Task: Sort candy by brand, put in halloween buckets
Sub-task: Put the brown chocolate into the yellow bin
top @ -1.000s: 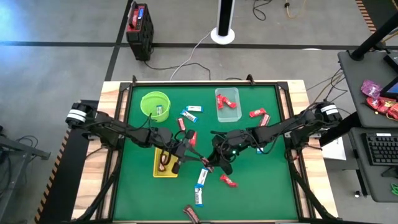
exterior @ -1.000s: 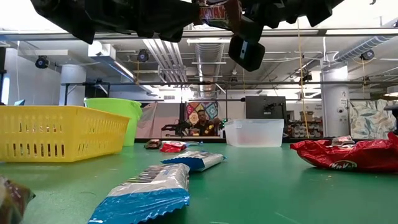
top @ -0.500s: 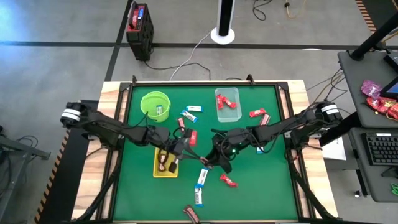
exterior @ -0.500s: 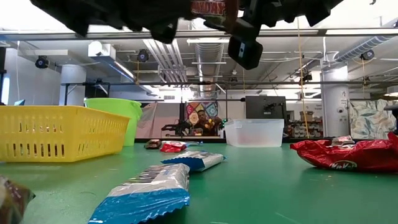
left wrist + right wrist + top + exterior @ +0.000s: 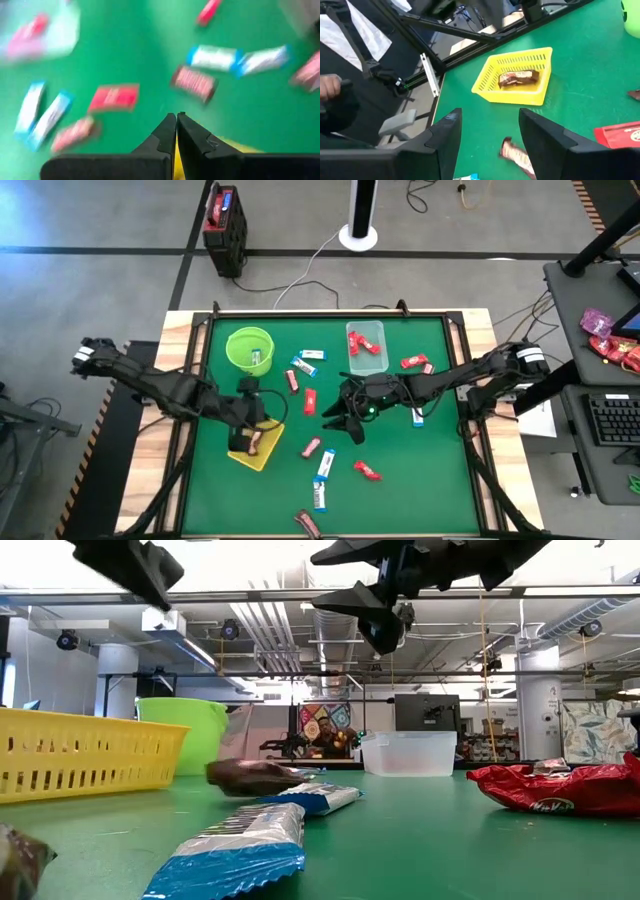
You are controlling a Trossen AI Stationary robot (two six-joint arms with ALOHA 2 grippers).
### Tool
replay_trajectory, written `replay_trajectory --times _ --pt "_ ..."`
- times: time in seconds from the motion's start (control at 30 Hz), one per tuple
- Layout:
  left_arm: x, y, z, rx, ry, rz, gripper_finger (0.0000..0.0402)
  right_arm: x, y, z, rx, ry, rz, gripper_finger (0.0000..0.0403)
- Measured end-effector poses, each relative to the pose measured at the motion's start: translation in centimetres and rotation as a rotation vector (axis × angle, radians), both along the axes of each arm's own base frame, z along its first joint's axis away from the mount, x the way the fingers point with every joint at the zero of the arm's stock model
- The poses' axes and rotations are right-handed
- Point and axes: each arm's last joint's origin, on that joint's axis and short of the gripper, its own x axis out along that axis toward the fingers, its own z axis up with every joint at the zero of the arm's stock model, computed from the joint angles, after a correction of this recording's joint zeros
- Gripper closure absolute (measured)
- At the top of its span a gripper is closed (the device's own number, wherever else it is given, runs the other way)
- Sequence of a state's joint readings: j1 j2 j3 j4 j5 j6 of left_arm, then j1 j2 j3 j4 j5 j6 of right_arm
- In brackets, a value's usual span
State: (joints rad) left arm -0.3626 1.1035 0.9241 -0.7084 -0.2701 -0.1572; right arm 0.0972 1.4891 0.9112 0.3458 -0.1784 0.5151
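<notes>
On the green table [image 5: 400, 480], three buckets — lime [image 5: 249, 346], clear [image 5: 366, 340], yellow [image 5: 253, 445], left end effector [image 5: 243, 442] clenched empty, right end effector [image 5: 342, 420] released.

Brown candy [image 5: 518, 78] in yellow basket [image 5: 492, 91]

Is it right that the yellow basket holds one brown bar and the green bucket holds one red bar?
Not quite. The high view shows a blue-and-white bar in the green bucket, not a red one. The yellow basket does hold one brown bar, as the right wrist view shows.
</notes>
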Motion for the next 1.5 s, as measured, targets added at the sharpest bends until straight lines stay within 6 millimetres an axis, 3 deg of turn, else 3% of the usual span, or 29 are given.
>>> replay_trajectory --times 0.13,0.2,0.3,0.37,0.53,0.63,0.8,1.0,1.1,1.23,1.4,1.5 --pt "-0.4 -0.3 0.0 0.012 0.027 0.022 0.0401 0.0 0.0 -0.1 -0.044 -0.003 0.006 0.0213" --pt "-0.2 -0.5 -0.2 0.014 0.01 0.006 0.0401 -0.1 0.5 -0.5 -0.198 0.002 0.015 0.0212" --pt "0.1 -0.6 -0.2 0.028 -0.022 0.007 0.0401 0.1 1.9 -2.5 -0.453 0.051 0.042 0.0212" --pt "0.2 -0.6 0.0 0.042 -0.045 0.015 0.0401 0.6 2.6 -4.1 -0.526 0.07 0.078 0.0211" --pt "0.3 -0.7 0.2 0.065 -0.077 0.022 0.0401 3.8 3.7 -6.5 -0.618 0.156 0.143 0.0211" --pt "0.4 -0.7 0.3 0.06 -0.09 0.022 0.0401 5.5 4.1 -8.0 -0.683 0.298 0.253 0.0211" --pt "0.3 -1.1 0.4 0.051 -0.104 0.009 0.0401 7.7 4.6 -8.1 -0.761 0.452 0.362 0.0211" --pt "0.4 -1.5 0.6 0.037 -0.133 -0.005 0.0401 9.7 4.9 -8.4 -0.798 0.456 0.397 0.0211" --pt "0.4 -1.7 0.7 0.035 -0.144 -0.013 0.0401 10.2 4.9 -9.5 -0.799 0.474 0.412 0.0212" --pt "0.4 -1.7 0.7 0.034 -0.15 -0.015 0.0402 10.4 4.9 -10.1 -0.794 0.485 0.412 0.0249" --pt "0.4 -1.7 0.7 0.037 -0.15 -0.015 0.0402 10.5 4.7 -10.4 -0.77 0.5 0.402 0.0361" --pt "0.5 -1.7 0.6 0.05 -0.167 -0.023 0.0402 10.4 4.7 -10.4 -0.751 0.507 0.398 0.0378"
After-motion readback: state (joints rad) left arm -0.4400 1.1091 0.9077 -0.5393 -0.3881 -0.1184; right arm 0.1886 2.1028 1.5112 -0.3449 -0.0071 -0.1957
